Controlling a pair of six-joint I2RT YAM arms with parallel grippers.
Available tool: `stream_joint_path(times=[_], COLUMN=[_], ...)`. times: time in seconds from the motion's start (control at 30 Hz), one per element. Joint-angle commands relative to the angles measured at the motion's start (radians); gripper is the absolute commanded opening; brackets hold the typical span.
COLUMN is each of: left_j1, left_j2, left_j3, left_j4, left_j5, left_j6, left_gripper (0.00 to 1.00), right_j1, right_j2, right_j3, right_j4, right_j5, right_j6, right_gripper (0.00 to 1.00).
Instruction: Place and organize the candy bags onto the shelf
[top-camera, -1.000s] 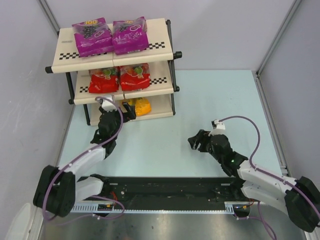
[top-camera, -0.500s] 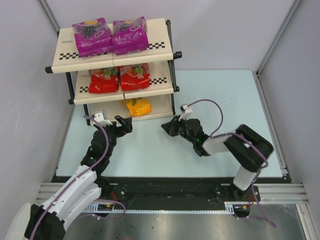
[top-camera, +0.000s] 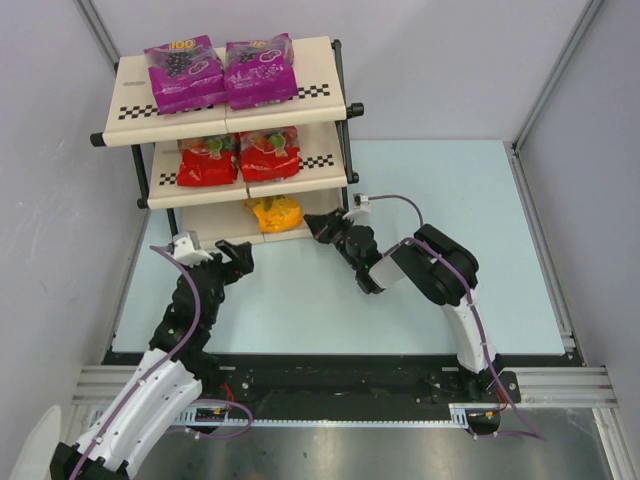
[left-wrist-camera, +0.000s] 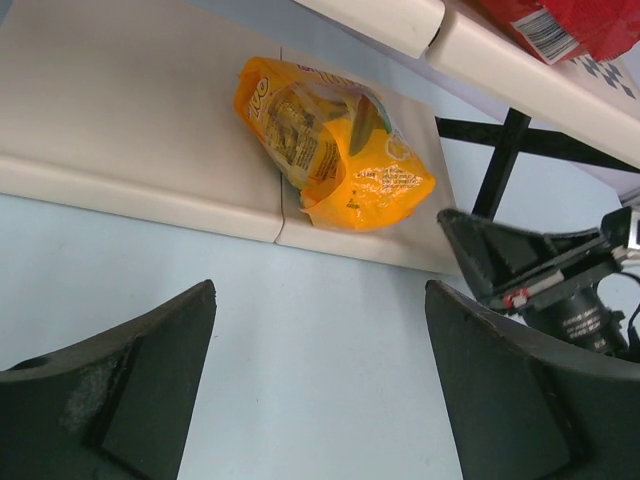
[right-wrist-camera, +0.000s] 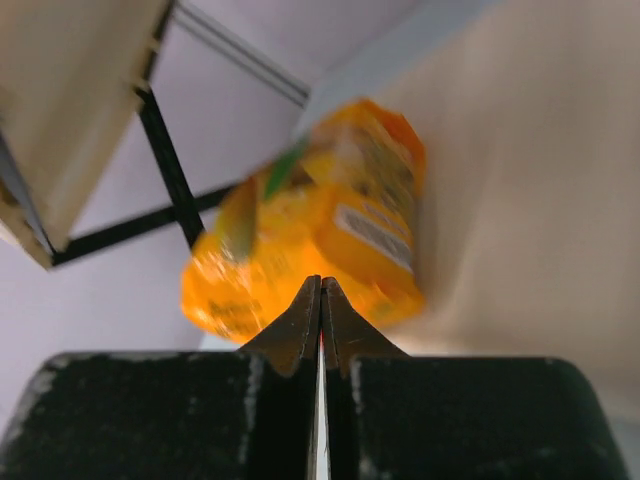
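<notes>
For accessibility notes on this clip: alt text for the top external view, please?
A shelf holds two purple bags on top, two red bags in the middle and one orange bag at the bottom. The shut right gripper points at the orange bag from close by; the open left gripper hovers in front of the shelf.

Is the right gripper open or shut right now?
Shut. In the right wrist view the right gripper has both fingers pressed together, nothing between them.

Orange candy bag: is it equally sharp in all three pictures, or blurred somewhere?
Right wrist view: the orange bag is soft and smeared, its print unreadable, behind the shut right gripper. Left wrist view: crisp, with white glare on its wrinkled plastic. Top view: small but clear.
</notes>
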Motion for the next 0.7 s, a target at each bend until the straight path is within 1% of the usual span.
stream_joint_path(times=[0.0,0.27,0.4,0.67], left_j1=[-0.004,-0.003,-0.003,-0.003], left_j2=[-0.025,-0.031,-0.041,-0.061], left_j3=[0.039,0.045,0.045,0.051], left_j4=[-0.027,-0.029,-0.037,-0.067], left_j5=[-0.016,-0.02,-0.022,-0.029], left_j6=[-0.008,0.006,0.011,0.012], left_gripper=[0.89,0.89,0.89,0.89], right_j1=[0.0,0.012,0.024,0.069], right_j2=[0.05,0.098,0.11,0.132], right_j3=[0.119,0.208,0.233,0.257], right_j4=[0.201,0.114,0.025,-0.009], right_j5=[0.137,0.22,0.232,0.243], right_j6=[0.016,0.002,0.017,0.025], right_gripper=[0.0,0.0,0.0,0.0])
